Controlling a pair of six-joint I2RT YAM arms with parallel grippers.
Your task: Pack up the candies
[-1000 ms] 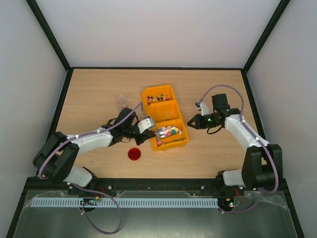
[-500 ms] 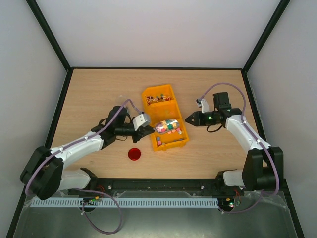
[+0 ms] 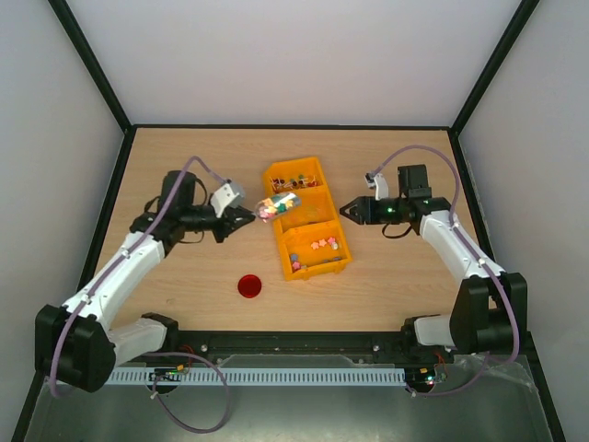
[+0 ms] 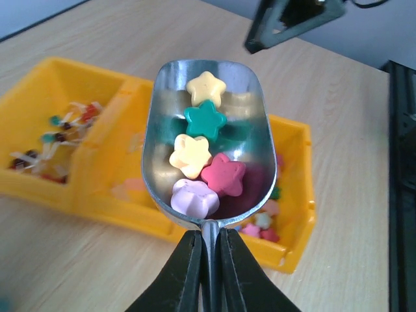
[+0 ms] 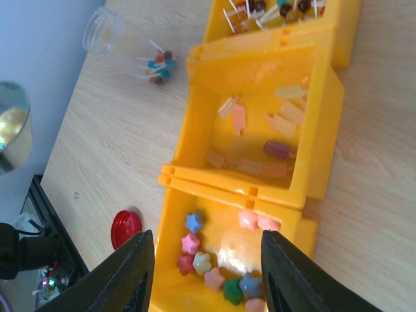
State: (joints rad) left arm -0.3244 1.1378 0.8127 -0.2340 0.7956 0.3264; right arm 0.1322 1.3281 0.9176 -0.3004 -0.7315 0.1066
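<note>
**Scoop Loaded, Jar Next**

Held over the yellow bin (image 4: pixel 91 188) by the left gripper (image 4: pixel 208 239), clamped on a metal scoop (image 4: pixel 255 133) of star candies (image 4: pixel 207 121). Right gripper (image 5: pixel 205 246) parted, empty. Next, likely: carry level to the clear jar (image 5: pixel 104 29), tip slowly.

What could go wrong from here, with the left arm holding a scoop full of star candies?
1. The scoop is shallow and open at the front, with five candies heaped in it. A slight forward tilt could spill them onto the table.
2. The left jaws pinch only its thin handle, so the scoop might twist in the grip and tip sideways.
</note>
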